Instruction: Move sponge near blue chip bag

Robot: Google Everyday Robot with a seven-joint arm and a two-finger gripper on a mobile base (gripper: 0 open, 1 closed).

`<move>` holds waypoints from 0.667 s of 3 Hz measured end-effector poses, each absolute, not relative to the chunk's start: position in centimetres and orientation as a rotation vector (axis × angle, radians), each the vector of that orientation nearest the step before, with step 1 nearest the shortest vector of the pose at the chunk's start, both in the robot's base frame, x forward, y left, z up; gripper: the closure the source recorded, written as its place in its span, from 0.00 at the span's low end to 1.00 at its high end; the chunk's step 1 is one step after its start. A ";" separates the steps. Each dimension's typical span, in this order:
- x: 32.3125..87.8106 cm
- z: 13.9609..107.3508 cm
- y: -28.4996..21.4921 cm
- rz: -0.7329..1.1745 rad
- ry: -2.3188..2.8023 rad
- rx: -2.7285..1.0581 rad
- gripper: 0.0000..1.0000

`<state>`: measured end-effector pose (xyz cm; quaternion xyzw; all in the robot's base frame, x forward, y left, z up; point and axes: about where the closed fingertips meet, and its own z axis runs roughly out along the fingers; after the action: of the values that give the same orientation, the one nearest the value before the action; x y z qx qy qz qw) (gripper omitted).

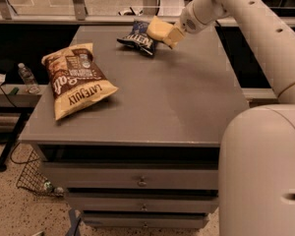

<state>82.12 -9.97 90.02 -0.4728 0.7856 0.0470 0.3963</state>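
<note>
The pale yellow sponge (158, 29) is held in my cream gripper (171, 35) at the far middle of the grey table, slightly above the surface. The small dark blue chip bag (138, 38) with white lettering lies on the table just left of the sponge, partly overlapped by it in the view. My arm reaches in from the upper right. The gripper is shut on the sponge.
A larger tan and brown chip bag (74, 78) lies at the table's left side. The grey table (157, 102) has drawers below. A water bottle (27, 77) stands on a low shelf left of the table. A wire basket (32, 178) sits on the floor.
</note>
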 end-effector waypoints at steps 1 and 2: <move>82.3 89.6 -9.8 0.126 1.996 -1.198 0.84; 82.3 89.2 -9.5 0.130 1.999 -1.203 0.61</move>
<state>82.34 -9.53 89.21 -0.4736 0.7871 0.0511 0.3919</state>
